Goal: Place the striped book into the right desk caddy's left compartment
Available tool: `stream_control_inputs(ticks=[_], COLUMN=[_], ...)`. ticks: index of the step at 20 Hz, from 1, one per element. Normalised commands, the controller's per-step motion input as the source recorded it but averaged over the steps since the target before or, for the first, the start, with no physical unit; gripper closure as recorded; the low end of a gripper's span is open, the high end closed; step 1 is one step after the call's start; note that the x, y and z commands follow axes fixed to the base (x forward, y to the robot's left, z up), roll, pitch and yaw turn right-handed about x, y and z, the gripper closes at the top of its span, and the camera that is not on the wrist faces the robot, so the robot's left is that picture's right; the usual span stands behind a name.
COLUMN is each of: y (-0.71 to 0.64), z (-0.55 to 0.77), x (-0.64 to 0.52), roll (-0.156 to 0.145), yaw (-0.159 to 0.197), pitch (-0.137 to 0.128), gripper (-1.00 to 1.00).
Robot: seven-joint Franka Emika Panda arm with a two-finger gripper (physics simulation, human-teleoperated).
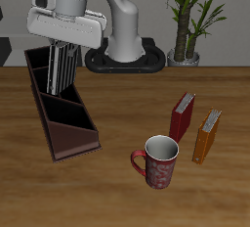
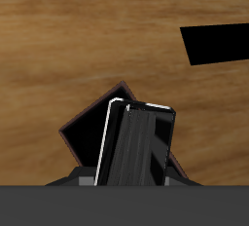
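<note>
My gripper (image 1: pixel 62 45) is shut on the striped book (image 1: pixel 61 69). It holds the book upright by its top edge, over the right desk caddy (image 1: pixel 68 133). The caddy is a long dark maroon box with black insides, and its low sloped end points toward the table's front. The book's lower end hangs at or just inside the caddy's back sections; I cannot tell which section. In the wrist view the book (image 2: pixel 136 142) shows as a dark striped slab with a white edge. A corner of the caddy (image 2: pixel 83 131) shows under it.
A red book (image 1: pixel 182 116) and an orange book (image 1: pixel 206 136) stand upright beside each other on the table. A red patterned mug (image 1: pixel 158 160) stands nearer the front edge. A potted plant (image 1: pixel 186 21) and the robot base (image 1: pixel 125 55) are at the back.
</note>
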Motion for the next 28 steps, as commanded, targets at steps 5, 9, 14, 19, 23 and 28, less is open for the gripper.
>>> stream_control_inputs(ticks=[5,9,14,19,23,28], y=[0.04,0.02,-0.05,-0.02,0.0,-0.06], z=[-0.14,-0.16,-0.16,-0.21,-0.19,-0.32], x=[0.08,0.1,0.1,0.1,0.09,0.1], roll=[0.017,0.01,-0.006,-0.002,-0.009,-0.008], yaw=[0.008,0.001,-0.011,0.008,-0.015,-0.001], pitch=[0.01,0.012,0.018,0.017,0.031,0.045], gripper=[1.0,1.0,1.0,1.0,1.0,1.0])
